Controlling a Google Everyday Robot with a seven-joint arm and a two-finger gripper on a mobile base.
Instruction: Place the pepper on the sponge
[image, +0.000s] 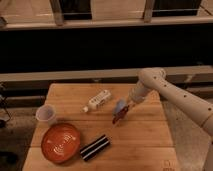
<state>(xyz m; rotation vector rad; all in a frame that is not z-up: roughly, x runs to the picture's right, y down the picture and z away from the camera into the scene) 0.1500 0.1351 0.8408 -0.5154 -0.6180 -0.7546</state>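
Note:
The dark red pepper (118, 118) hangs slanted just above the wooden table (145, 145), its upper end in my gripper (127, 109), which is shut on it. My arm comes in from the right with its elbow over the table's back right part. The light blue sponge (120, 104) lies directly behind the pepper, touching or nearly touching the gripper's left side. The pepper's lower tip points toward the table's front left.
A white bottle (97, 100) lies on its side left of the sponge. A clear cup (45, 114) stands at the left edge. An orange bowl (60, 143) and a black-and-white striped cylinder (95, 147) sit at the front left.

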